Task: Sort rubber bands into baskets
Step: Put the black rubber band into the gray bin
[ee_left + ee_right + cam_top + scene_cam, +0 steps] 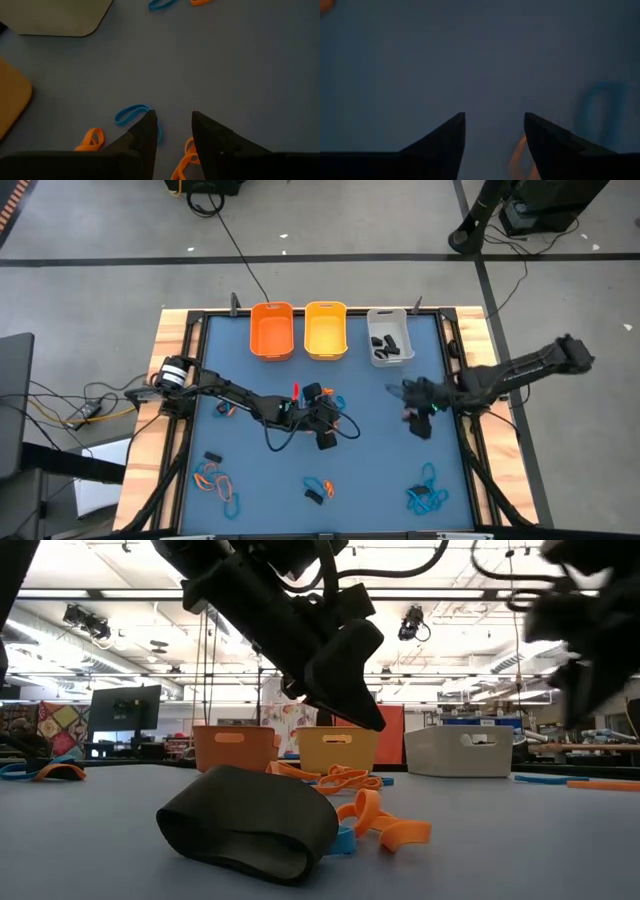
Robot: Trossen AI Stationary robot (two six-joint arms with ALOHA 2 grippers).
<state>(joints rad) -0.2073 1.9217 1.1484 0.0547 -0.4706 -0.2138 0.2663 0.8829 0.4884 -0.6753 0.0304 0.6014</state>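
Note:
Three baskets stand in a row at the table's far edge: orange [271,330], yellow-orange [325,328] and grey-white [389,335], the last with black bands in it. Blue, orange and black rubber bands lie scattered on the blue mat. My left gripper [325,418] [172,125] is open above the table's middle, over a blue band [131,114] and orange bands [184,159]. My right gripper [415,408] [494,125] is open and empty, above the mat to the right of middle. A chunky black band [250,825] lies on the mat close in the low view.
More bands lie near the front edge: a blue and orange cluster [215,480] at the left, a blue, orange and black cluster [318,488] in the middle, and blue ones [425,495] at the right. A black band [212,457] lies at the left. A cable [290,435] loops under the left arm.

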